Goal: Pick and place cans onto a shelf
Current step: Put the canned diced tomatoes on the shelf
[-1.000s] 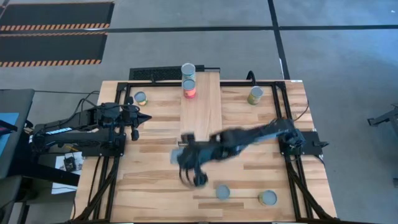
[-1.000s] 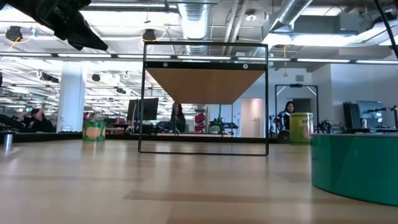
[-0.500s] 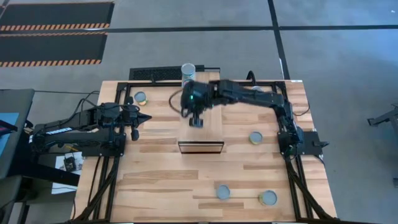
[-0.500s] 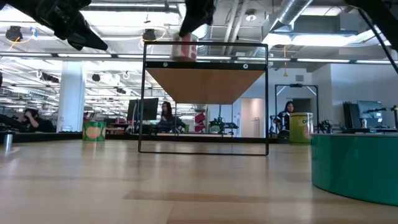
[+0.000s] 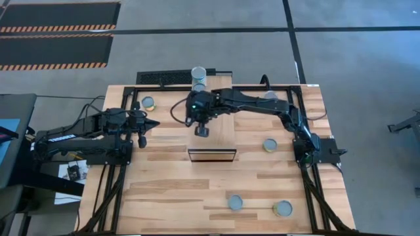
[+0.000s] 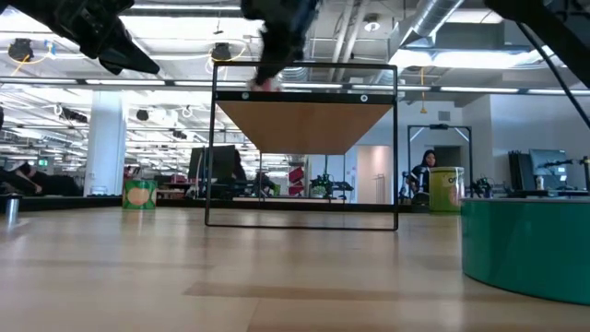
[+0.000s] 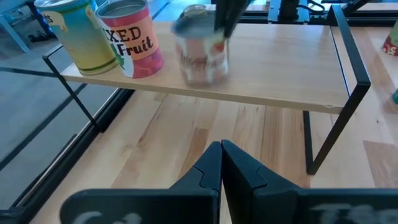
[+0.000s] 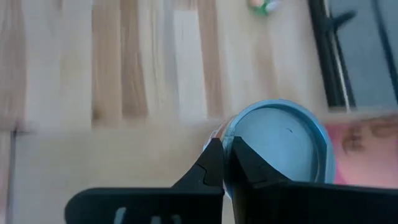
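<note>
The shelf (image 5: 220,134) is a light-wood plank on a black wire frame across the middle of the table. Two cans, one yellow-green (image 7: 74,31) and one pink "Mixed Fruit" (image 7: 130,37), stand on their bases at its far end. My right gripper (image 5: 202,130) reaches over the shelf and is shut on a third, red-and-white can (image 7: 200,53), right beside the pink one. The gripper hides this can in the high view. My left gripper (image 7: 221,149) is shut and holds nothing, hovering over the table's left side (image 5: 152,123). My right gripper pinches the can's top rim (image 8: 229,134) between its two nearly shut fingers (image 7: 225,18), at one edge of the grey lid (image 8: 280,146). The fingers slant down from above. The can stays upright with its base at the shelf top (image 6: 267,83); whether it rests there, I cannot tell.
Loose cans stand on the slatted table: one at the far left (image 5: 149,102), two at the right (image 5: 270,145), two near the front edge (image 5: 235,202) (image 5: 283,208). The near half of the shelf plank is bare. People move in the room behind.
My right gripper has swung from the near middle of the table toward the far edge, carrying the can up over the shelf. In the last half second it has sunk, bringing the can from above the plank down to the shelf top beside the pink can.
</note>
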Available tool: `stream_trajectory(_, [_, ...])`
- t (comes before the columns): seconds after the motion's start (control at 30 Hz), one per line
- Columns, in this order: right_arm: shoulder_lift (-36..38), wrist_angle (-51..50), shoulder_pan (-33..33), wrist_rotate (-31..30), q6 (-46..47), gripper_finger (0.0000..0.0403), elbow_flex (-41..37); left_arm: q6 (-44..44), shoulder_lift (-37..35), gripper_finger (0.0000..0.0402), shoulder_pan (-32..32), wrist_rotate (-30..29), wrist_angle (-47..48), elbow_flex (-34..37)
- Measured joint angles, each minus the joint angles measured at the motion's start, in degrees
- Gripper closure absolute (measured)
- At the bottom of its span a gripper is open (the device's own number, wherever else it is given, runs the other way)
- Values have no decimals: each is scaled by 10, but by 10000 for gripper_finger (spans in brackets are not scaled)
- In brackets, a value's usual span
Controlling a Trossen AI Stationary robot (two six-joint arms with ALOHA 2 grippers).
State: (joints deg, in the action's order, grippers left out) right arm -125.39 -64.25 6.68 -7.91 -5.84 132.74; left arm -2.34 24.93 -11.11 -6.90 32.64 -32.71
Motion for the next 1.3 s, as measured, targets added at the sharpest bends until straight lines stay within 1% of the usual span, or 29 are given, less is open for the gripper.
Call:
stream_trajectory(0.07, [-2,-15,3,1,2,388,-2,0,-1,401,0,0,0,0])
stream_trajectory(0.33, [2,6,16,-3,4,384,-1,0,-5,401,0,0,1,0])
stream_trajectory(0.5, [2,8,20,-1,4,374,-1,0,-5,401,0,0,1,0])
stream_trajectory(0.9, [-13,4,17,3,15,323,1,0,-6,401,0,0,1,0])
stream_trajectory(1.13, [-19,4,11,-12,28,298,1,0,-6,401,0,0,1,0])
stream_trajectory(1.3, [-19,2,10,-15,32,269,1,0,-6,401,0,0,1,0])
